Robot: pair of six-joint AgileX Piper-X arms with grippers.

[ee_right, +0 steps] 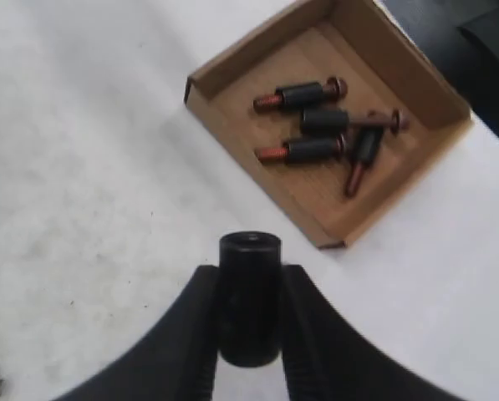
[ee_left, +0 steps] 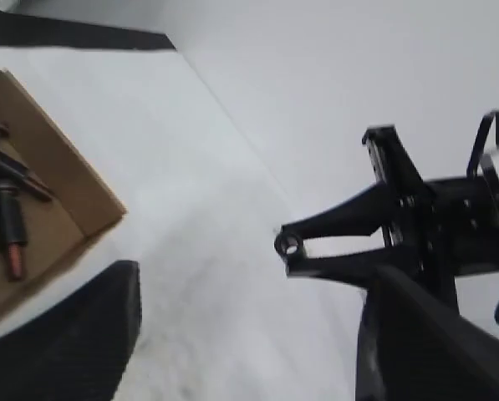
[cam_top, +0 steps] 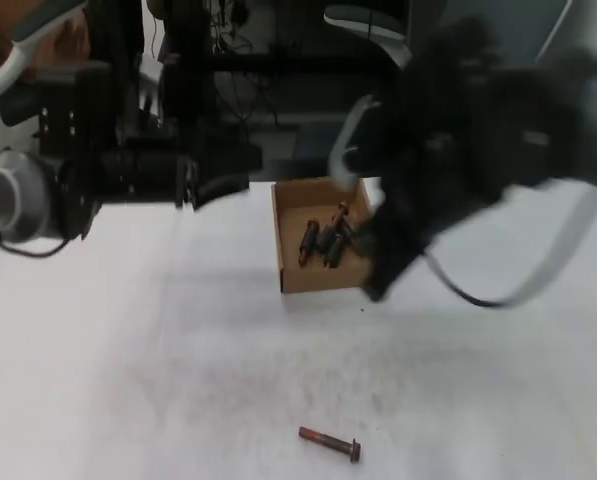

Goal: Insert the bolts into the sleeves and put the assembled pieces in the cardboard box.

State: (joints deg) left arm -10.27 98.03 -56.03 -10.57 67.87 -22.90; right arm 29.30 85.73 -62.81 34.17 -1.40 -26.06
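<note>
My right gripper point(ee_right: 249, 282) is shut on a black sleeve point(ee_right: 249, 288) held upright, above the white table just beside the cardboard box point(ee_right: 232, 125). The box point(cam_top: 290, 232) holds several assembled pieces point(ee_right: 303, 93), red bolts in black sleeves. One loose red bolt point(cam_top: 330, 443) lies on the table near the front. In the left wrist view, the right gripper point(ee_left: 287, 246) appears farther off with the sleeve's round end point(ee_left: 286, 244) showing. My left gripper point(ee_left: 249, 351) is open with nothing between its fingers point(ee_left: 82, 334), hovering left of the box point(ee_left: 73, 196).
The white table point(cam_top: 128, 380) stretches bare around the loose bolt. Dark equipment and cables stand beyond the table's far edge. The right arm's cable point(cam_top: 538, 280) loops low over the table to the right of the box.
</note>
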